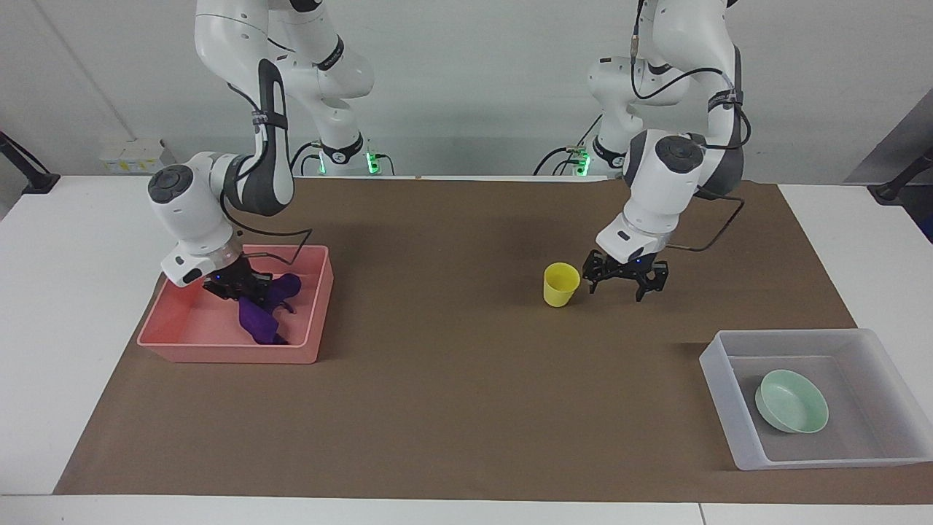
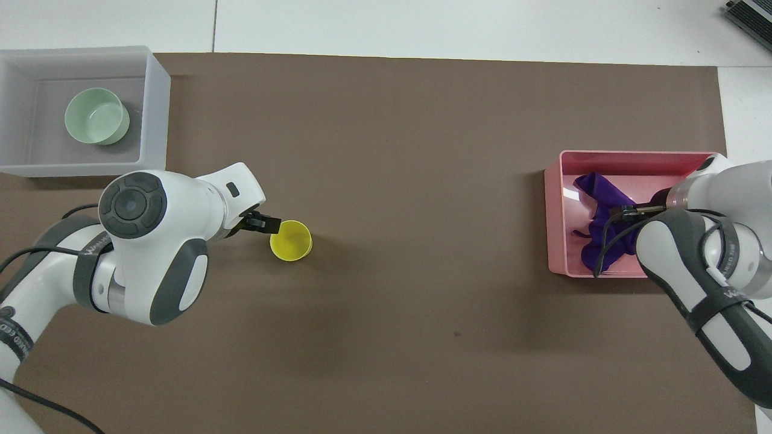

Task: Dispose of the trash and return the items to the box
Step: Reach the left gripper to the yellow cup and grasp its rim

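Observation:
The yellow cup (image 1: pixel 560 283) stands upright on the brown mat near the table's middle, and it also shows in the overhead view (image 2: pixel 291 240). My left gripper (image 1: pixel 618 289) is open and low beside the cup, toward the left arm's end, with one fingertip (image 2: pixel 265 224) close to the cup's wall. The mint-green bowl (image 1: pixel 793 401) lies in the frosted-white box (image 1: pixel 718 379). My right gripper (image 1: pixel 237 286) is down inside the pink tray (image 1: pixel 219 351) and is opening to let go of the purple cloth (image 1: pixel 259 321), which droops onto the tray's floor.
The box (image 2: pixel 154 108) stands at the left arm's end of the table, farther from the robots than the cup. The pink tray (image 2: pixel 553 223) stands at the right arm's end. A brown mat (image 1: pixel 452 379) covers the table's middle.

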Controlling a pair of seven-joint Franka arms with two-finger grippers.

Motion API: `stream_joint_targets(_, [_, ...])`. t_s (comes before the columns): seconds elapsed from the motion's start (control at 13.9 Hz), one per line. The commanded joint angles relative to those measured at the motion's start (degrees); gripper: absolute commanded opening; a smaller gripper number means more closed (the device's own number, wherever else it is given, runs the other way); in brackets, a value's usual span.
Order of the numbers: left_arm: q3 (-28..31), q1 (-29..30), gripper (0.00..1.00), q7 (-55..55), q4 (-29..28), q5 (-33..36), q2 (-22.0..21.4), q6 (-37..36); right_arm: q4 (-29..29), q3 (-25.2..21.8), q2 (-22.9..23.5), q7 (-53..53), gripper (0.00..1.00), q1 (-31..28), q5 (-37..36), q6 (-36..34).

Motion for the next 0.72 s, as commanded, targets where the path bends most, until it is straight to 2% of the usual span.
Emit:
stream_joint_targets(0.0, [0.85, -3.17, 1.00, -4.64, -6.46, 0.99, -2.30, 7.05, 1.08, 0.64, -3.10, 0.21, 1.00, -0.15, -0.28, -2.69])
stream_joint_targets(0.07, [0.76, -3.61, 1.00, -5.88, -6.64, 0.99, -1.87, 8.11, 1.52, 0.81, -4.69, 1.18, 1.00, -0.06, -0.37, -5.06])
stream_joint_targets(0.22, [0.76, -4.40, 0.63, -10.08, -6.73, 0.99, -1.42, 8.47, 4.75, 1.43, -5.84, 3.28, 1.00, 0.03, -0.37, -10.68])
stream_joint_targets(0.36, [0.76, -5.10, 0.10, -15.97, -6.74, 0.99, -1.07, 8.39, 8.10, 1.35, -6.19, 8.36, 1.00, 2.74, -1.07, -15.34])
stream_joint_targets(0.43, [0.76, -5.11, 0.00, -16.34, -6.73, 0.99, -1.07, 8.30, 9.42, 1.43, -6.98, 10.31, 1.00, 3.45, -2.64, -16.76])
stream_joint_targets(0.65, [0.76, -5.11, 0.00, -16.52, -6.21, 0.99, -1.07, 7.25, 14.68, 1.52, -8.91, 12.44, 1.00, 3.37, -3.27, -25.44])
